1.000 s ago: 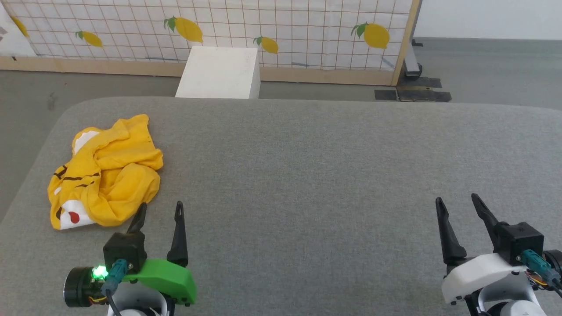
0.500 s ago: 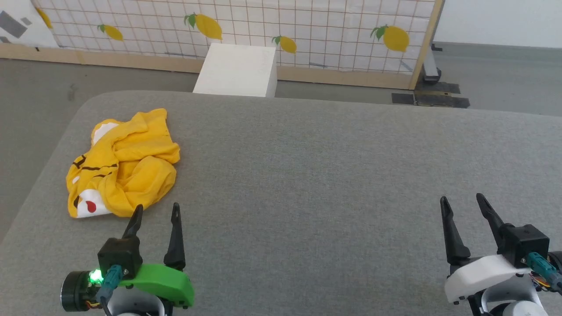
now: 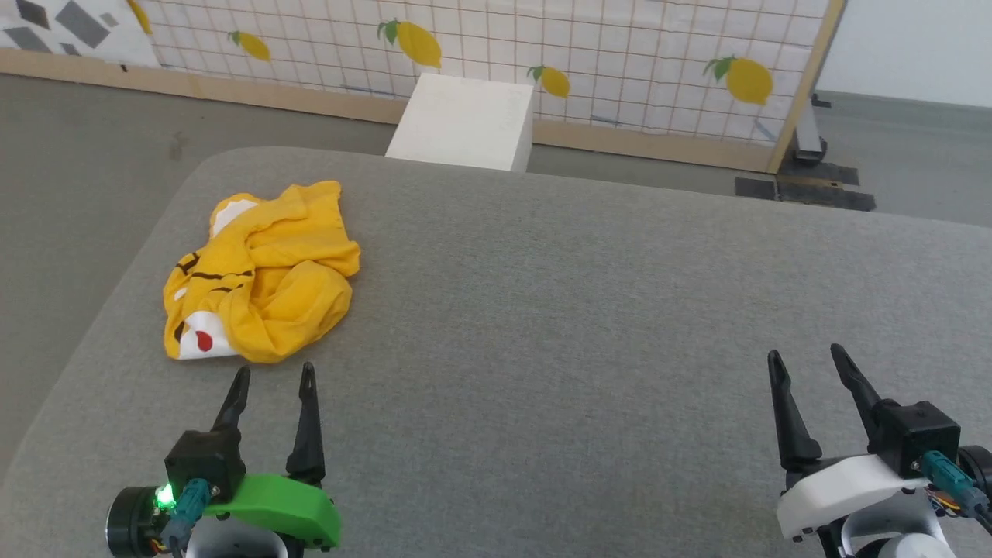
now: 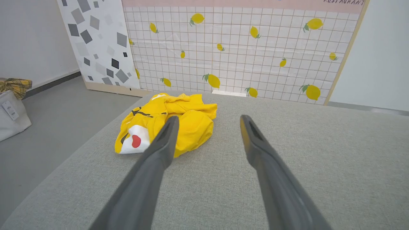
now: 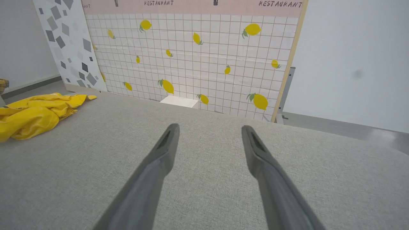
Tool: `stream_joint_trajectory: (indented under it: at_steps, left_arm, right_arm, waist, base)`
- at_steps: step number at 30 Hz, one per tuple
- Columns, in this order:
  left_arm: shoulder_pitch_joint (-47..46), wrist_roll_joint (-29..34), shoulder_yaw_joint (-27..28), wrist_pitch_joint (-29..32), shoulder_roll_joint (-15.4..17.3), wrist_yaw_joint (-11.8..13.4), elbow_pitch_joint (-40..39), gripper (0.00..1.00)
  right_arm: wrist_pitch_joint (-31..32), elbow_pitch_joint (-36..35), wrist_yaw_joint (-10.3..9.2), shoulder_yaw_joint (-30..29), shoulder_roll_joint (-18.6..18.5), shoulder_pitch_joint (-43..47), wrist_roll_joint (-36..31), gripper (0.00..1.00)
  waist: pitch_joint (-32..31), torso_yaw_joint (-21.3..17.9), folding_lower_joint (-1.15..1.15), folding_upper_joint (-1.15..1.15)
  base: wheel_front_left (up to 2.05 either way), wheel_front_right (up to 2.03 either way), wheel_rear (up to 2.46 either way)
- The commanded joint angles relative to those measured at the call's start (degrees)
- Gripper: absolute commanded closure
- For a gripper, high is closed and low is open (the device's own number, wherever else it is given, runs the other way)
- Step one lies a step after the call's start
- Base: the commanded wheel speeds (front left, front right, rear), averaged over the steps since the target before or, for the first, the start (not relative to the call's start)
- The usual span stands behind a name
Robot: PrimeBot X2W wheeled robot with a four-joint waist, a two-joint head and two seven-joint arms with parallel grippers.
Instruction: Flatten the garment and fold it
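Yellow shirt [image 3: 260, 271] bunched near table [image 3: 581, 310] far left corner. Left gripper [image 3: 276, 369] at table's near left, right gripper [image 3: 804, 353] near right; both wide open, empty. Risk: pinching 2 layers, or dragging shirt off table's left edge

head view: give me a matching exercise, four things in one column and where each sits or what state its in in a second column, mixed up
Things:
1. garment
2. left gripper
3. right gripper
4. white box

Places and states:
A. lower right, jaws open, nothing between them
B. beyond the far edge of the grey surface, in front of the lemon panel
C. crumpled in a heap on the left part of the grey surface
D. lower left, jaws open, just short of the yellow heap

Pairs: 1-C, 2-D, 3-A, 4-B
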Motion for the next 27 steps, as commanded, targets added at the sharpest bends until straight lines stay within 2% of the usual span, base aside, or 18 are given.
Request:
stream_joint_trajectory:
  at_steps: [1, 27]
  left_arm:
    - [0.68, -0.33, 0.05, -0.62, -0.17, -0.53, -0.09, 0.0]
    - [1.91, -1.92, 1.65, -3.67, -0.24, -1.41, 0.17, 0.0]
  right_arm:
    - [-0.68, 0.45, -0.04, -0.01, 0.02, -0.11, 0.33, 0.0]
    - [-3.75, 3.8, -0.06, 3.67, 0.04, -0.93, 0.55, 0.0]
  waist:
    - [-0.02, 1.17, 0.0, 0.0]
    - [-0.54, 11.83, 0.0, 0.0]
  base:
    - [0.0, 0.0, 0.0]
    - [0.0, 0.0, 0.0]
